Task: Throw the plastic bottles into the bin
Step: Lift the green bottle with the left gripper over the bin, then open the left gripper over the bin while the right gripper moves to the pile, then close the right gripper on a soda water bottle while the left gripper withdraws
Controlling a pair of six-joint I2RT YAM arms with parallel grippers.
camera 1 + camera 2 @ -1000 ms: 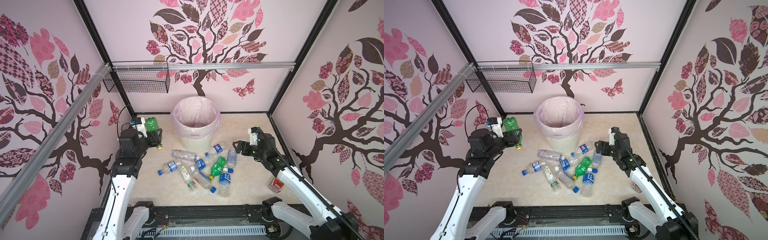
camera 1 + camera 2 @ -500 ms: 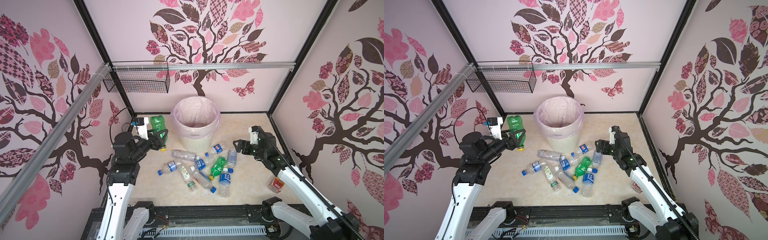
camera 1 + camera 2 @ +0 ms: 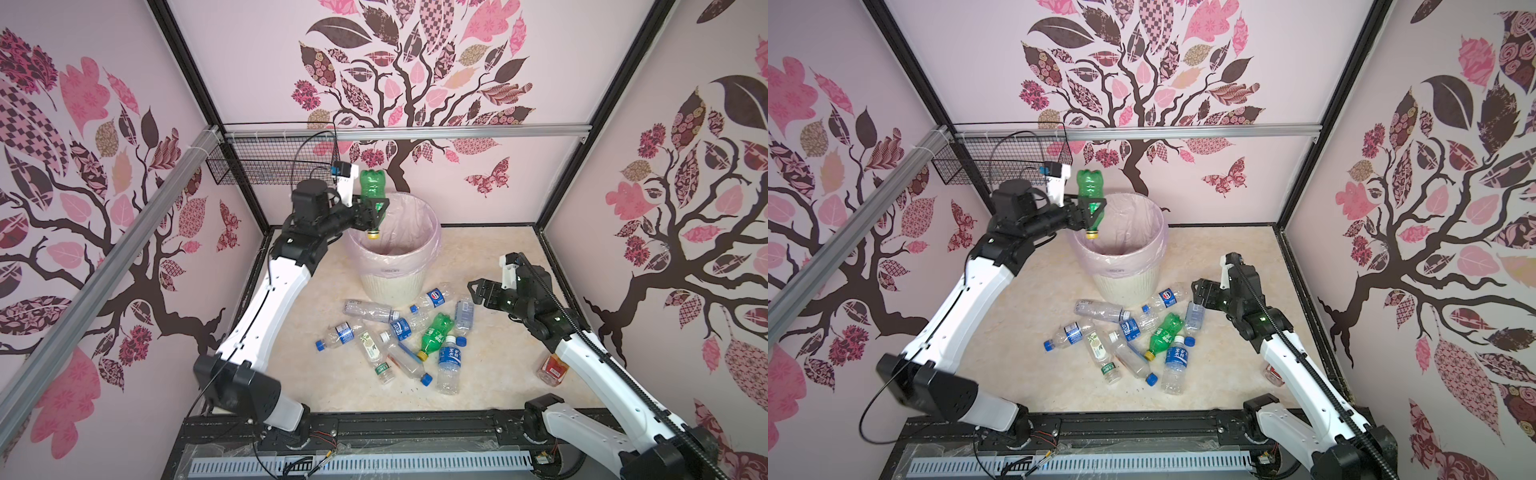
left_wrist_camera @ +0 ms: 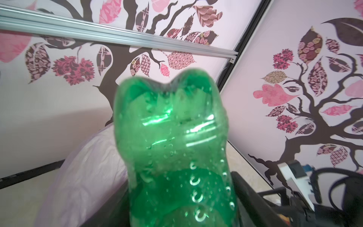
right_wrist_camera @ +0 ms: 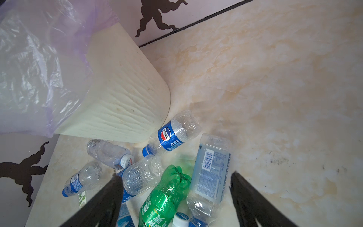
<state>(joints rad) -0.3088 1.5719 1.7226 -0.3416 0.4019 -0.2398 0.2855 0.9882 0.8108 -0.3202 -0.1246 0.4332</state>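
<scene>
Holds green bottle (image 3: pixel 371 187) cap-down in clenched left fingers (image 3: pixel 382 204) above rim of bin (image 3: pixel 432 232), with right fingers (image 5: pixel 245 198) spread empty; advise centring over bin before release.

The left arm (image 3: pixel 266 316) is reaching high toward the surface's (image 3: pixel 498 257) far edge, left gripper (image 3: pixel 376 206) clasping a green bottle (image 3: pixel 371 187) near its neck. The right gripper (image 3: pixel 476 293) is hovering low by the right end of the bottle cluster, jaws spread.

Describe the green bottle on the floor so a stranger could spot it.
Start at the cream bin; bottles lie scattered before it. Among those clear ones it is the only green bottle, yellow-capped; the other green bottle is up in the left gripper.
</scene>
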